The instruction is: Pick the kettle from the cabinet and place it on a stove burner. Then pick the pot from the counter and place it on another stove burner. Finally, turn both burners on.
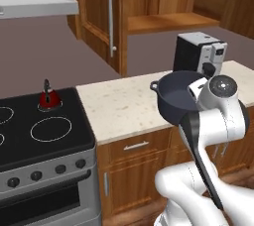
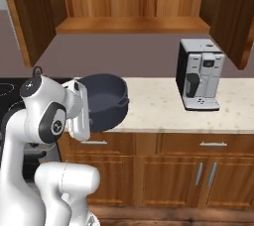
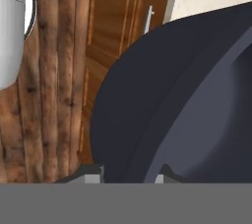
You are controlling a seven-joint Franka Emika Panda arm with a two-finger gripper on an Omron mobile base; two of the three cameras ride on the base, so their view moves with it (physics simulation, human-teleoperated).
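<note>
One rim is all that is gripped: the tool [image 3: 129, 171] is seen in the hand view closed narrowly over the wall of the pot [image 1: 177, 96], a finger on either side of the rim, so that the pot is carried by its edge alone; in both base views the pot is held about level, its mouth facing up, at or just past the front edge of the surface [image 1: 126, 106], and whether it is clear of the stone cannot be told. From such a hold a slip is judged the chief risk; the weight hangs to one side of the fingers, and a quick swing toward the cooktop could let the pot rotate in the grip or drop onto the floor boards shown below it in the hand view. Beyond, to the left, the largest white ring [image 1: 50, 129] is free on the black cooktop [image 1: 74, 121]; the kettle [image 1: 49, 98] is already set on the small stove burner [image 1: 50, 106] behind it, so a wide or low carry might strike the kettle and knock it off its ring. Further back stand a coffee machine [image 2: 200, 74] on the surface and the cabinet [image 1: 99, 12] with its door open; neither is judged to lie in the way. The knobs [image 1: 47, 172] are judged not yet turned.
</note>
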